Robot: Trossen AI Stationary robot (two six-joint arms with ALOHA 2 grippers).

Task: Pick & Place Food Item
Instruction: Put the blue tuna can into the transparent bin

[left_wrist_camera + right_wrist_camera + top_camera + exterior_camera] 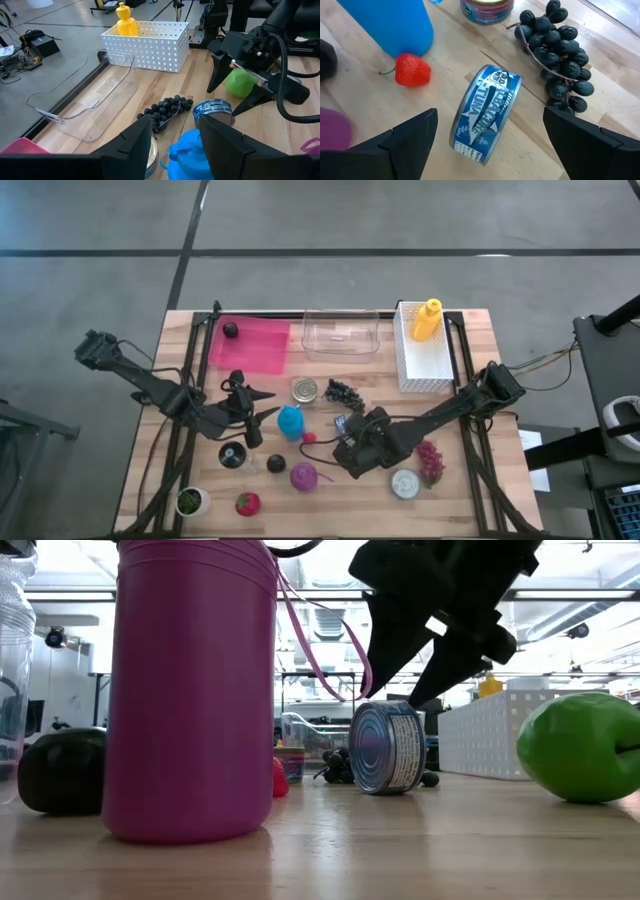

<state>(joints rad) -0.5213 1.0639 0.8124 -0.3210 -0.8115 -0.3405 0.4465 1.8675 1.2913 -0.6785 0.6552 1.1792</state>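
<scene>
A blue-labelled tuna can [485,120] lies on its curved side on the wooden table [470,480], also seen in the low view as the tuna can [388,748]. My right gripper [489,114] hovers just over it, open, one finger on either side, slanting down. Beside the can are dark grapes [557,55], a small strawberry [412,70] and a second can [487,7] standing upright. My left gripper [175,130] waits open above the blue cup [187,155], left of centre in the high view as left gripper [262,418].
A green apple [240,82] lies behind my right gripper. At the far edge are a clear tub [340,335], a white basket [425,360] with a yellow bottle [427,320], and a pink mat [248,345]. A purple cup [303,476] and small items crowd the near edge.
</scene>
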